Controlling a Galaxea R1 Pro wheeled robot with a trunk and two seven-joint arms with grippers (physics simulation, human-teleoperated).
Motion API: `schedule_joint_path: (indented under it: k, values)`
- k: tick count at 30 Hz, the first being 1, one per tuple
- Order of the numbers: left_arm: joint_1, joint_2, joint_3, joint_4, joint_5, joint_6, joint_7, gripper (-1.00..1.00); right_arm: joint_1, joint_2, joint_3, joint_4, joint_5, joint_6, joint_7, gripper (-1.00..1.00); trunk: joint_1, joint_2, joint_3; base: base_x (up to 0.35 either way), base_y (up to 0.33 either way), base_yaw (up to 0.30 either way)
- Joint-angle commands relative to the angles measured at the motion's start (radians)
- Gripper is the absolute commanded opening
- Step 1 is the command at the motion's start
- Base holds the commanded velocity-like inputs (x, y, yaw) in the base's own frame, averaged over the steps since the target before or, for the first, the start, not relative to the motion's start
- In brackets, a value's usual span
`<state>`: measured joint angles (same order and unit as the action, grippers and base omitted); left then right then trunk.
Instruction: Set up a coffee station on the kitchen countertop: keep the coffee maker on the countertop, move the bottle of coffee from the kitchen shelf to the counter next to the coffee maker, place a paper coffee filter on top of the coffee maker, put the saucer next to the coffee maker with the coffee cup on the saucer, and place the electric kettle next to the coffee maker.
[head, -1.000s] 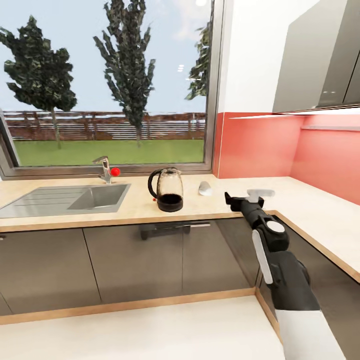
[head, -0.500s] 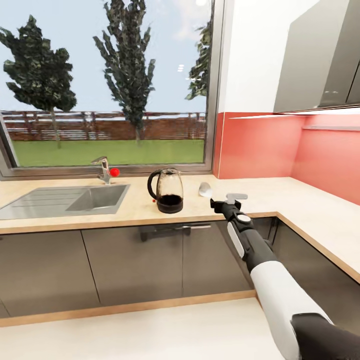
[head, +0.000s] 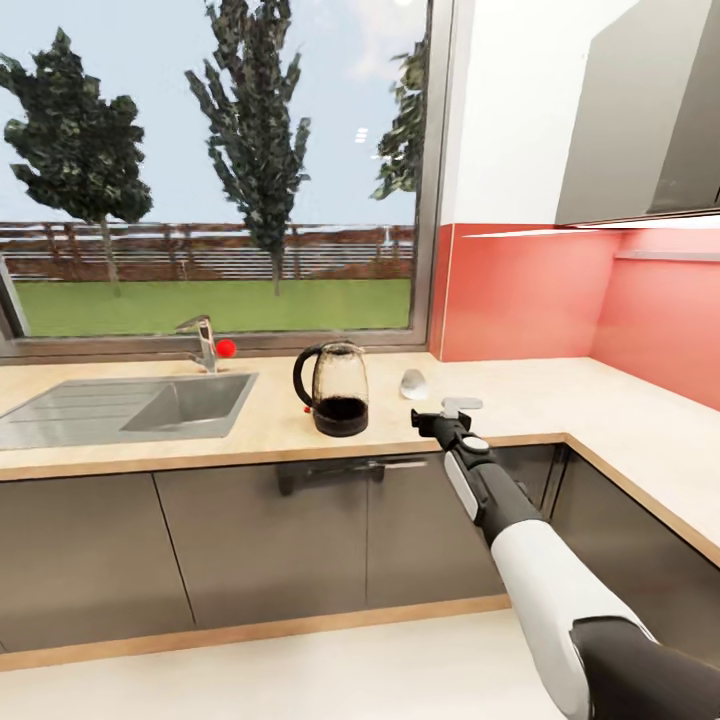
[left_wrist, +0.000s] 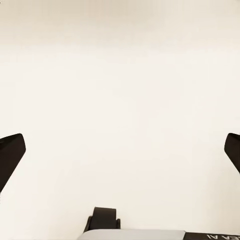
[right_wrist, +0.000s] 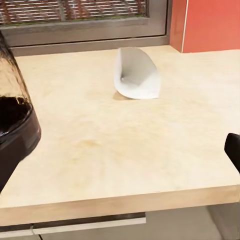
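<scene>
Because the paper coffee filter (right_wrist: 137, 74) lies loose on the tabletop (head: 520, 395) beside the electric kettle (head: 335, 390), the released right gripper (head: 440, 412), still short of it, could nudge it away or crush it. Left gripper (left_wrist: 120, 150): spread wide.

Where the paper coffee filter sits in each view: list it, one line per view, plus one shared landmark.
Head view: the paper coffee filter lies on the kitchen countertop, right of the electric kettle, just beyond the right pincer.
Right wrist view: it lies ahead on the wood, near the window frame.
Left wrist view: not in it.
Shared landmark: the kettle's black base.
</scene>
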<state>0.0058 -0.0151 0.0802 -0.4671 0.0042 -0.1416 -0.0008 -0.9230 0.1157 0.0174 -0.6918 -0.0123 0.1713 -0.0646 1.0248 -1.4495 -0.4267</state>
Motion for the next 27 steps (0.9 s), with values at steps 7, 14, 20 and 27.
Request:
schedule_joint_path:
  k: [7,14,20,27]
  values:
    - [0.000,0.000,0.112,0.011,0.000,0.000,-0.001,1.00,-0.001,0.003,0.004,0.055,0.000,-0.049,-0.005,1.00,0.000,-0.001,-0.001,0.147,0.009,0.000]
    - [0.000,0.006,0.126,0.065,0.065,-0.001,-0.001,1.00,-0.002,0.003,0.004,0.071,0.000,-0.053,-0.006,1.00,0.000,-0.001,-0.001,0.071,0.000,0.000]
    - [0.000,0.007,0.127,0.068,0.069,-0.002,-0.001,1.00,-0.002,0.003,0.004,0.075,0.000,-0.054,-0.005,1.00,0.000,-0.001,-0.001,0.154,0.000,0.000]
    - [0.000,0.007,0.127,0.068,0.069,-0.002,-0.001,1.00,-0.002,0.003,0.004,0.076,0.000,-0.054,-0.005,1.00,0.000,-0.001,-0.001,0.229,0.000,0.000]
